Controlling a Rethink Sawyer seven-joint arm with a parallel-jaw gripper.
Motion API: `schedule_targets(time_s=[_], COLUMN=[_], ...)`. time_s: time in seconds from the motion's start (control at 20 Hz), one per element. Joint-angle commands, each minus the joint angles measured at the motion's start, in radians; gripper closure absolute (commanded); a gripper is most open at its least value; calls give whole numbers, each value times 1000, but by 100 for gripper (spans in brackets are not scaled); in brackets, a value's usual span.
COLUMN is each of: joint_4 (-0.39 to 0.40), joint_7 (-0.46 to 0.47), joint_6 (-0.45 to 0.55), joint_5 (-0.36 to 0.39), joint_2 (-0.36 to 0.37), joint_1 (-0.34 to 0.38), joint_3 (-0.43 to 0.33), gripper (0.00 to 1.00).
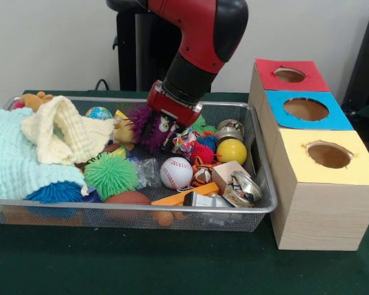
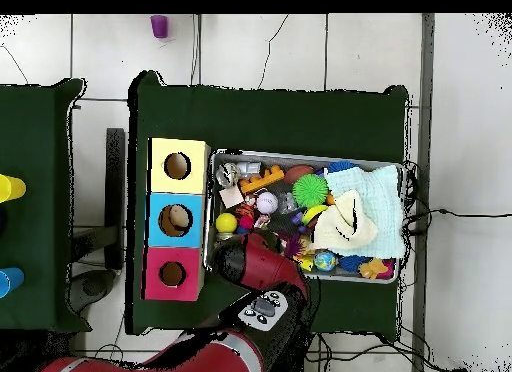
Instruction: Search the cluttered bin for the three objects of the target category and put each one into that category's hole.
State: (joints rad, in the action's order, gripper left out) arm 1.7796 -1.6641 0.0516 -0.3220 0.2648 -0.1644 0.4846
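My gripper (image 1: 165, 134) is lowered into the wire mesh bin (image 1: 258, 206), right against a purple fuzzy toy (image 1: 146, 126) with eyes. The wrist and the toy's fur hide its tips. Around it lie a red spiky ball (image 1: 202, 152), a yellow ball (image 1: 232, 151), a baseball (image 1: 176, 173) and a green spiky ball (image 1: 111, 175). Beside the bin stand three boxes with round holes: red (image 1: 289, 75), blue (image 1: 306, 109) and yellow (image 1: 329, 155). In the overhead view the arm (image 2: 262, 268) covers the bin's corner nearest the red box (image 2: 172, 274).
A light blue cloth (image 1: 12, 160) and a cream cloth (image 1: 64, 132) cover the bin's left half. A brown football (image 1: 128, 198), an orange block (image 1: 178, 196), a wooden cube (image 1: 227, 175) and metal tins (image 1: 246, 187) lie along the front. A globe ball (image 1: 99, 113) sits at the back.
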Motion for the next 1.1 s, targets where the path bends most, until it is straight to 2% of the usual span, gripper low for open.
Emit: schedule_targets(time_s=[0.05,0.2,0.35,0.65,0.85,1.1], joint_4=[140,127,81,-99,-170,-270], joint_7=[-243,-193,-140,-37,2,2], joint_6=[206,115,104,223,290,387], joint_5=[-36,3,40,75,102,124], joint_2=[-50,-56,-61,-91,-62,-52], joint_1=[-15,10,15,18,52,63], joint_3=[-161,-167,-141,-83,-103,-109], gripper=[0,0,0,0,0,0])
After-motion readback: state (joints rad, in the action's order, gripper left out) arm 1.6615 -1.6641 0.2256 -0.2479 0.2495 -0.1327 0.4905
